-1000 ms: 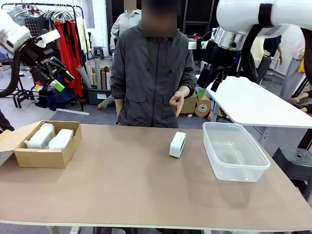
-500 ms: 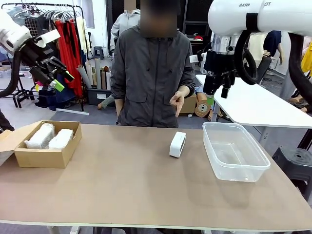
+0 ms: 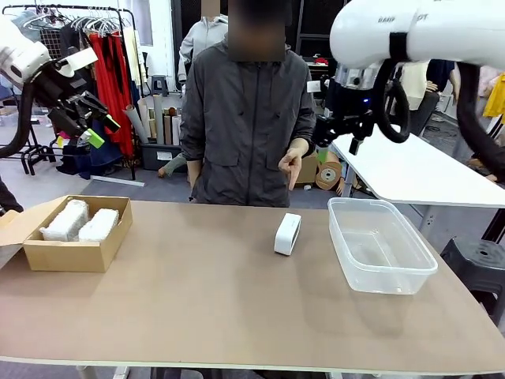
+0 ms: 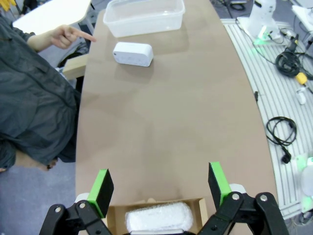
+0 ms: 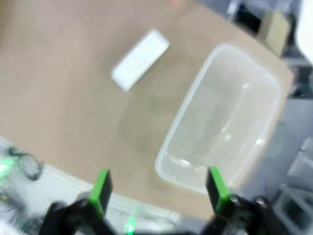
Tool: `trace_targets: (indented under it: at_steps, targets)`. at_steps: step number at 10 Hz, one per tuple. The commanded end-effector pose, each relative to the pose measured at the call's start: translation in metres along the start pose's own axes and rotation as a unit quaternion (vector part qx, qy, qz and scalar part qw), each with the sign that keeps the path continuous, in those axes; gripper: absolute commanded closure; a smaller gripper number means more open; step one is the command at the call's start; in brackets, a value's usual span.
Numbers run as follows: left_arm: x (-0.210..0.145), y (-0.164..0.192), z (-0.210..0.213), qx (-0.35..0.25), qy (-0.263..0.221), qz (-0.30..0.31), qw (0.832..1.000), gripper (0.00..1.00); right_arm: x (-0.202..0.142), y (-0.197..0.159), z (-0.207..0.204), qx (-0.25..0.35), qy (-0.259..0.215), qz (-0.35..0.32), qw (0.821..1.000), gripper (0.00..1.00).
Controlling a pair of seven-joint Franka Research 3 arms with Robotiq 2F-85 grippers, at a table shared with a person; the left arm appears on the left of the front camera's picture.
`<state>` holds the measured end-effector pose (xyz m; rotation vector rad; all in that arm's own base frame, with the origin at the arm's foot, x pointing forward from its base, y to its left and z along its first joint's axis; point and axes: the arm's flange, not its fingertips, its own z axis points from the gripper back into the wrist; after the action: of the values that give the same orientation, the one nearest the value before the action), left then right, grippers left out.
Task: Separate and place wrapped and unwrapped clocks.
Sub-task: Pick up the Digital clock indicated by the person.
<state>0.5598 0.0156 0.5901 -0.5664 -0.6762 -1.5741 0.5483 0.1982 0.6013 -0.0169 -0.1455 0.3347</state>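
A bare, slim white clock [image 3: 287, 234] stands on edge at the table's middle; it also lies in the left wrist view [image 4: 133, 54] and, blurred, in the right wrist view [image 5: 141, 59]. Two plastic-wrapped clocks [image 3: 67, 219] [image 3: 99, 225] lie side by side in a brown cardboard box [image 3: 71, 254]; one wrapped clock [image 4: 159, 218] sits under my left fingers. My left gripper [image 3: 99, 130] [image 4: 159, 183] hangs open, high above the box. High over the table's far right, my right gripper [image 3: 338, 140] [image 5: 159, 188] is open and holds nothing.
A clear plastic tub [image 3: 379, 245] [image 4: 144, 17] [image 5: 220, 117] stands right of the bare clock. The person's hand [image 3: 292, 166] [image 4: 63, 36] points down at that clock from the far side. A white table [image 3: 410, 170] is behind on the right.
My right arm has turned its gripper, which still hangs in nearly the same place. The left arm and the clocks have not moved.
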Motion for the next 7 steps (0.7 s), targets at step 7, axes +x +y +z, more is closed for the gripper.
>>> trace_targets:
  at_steps: [7]
  targets:
    - [0.0,-0.001,0.0,-0.002,0.004,-0.001,1.0,0.0,0.095,0.033,-0.064,-0.056,-0.077,-0.324,0.941,0.0]
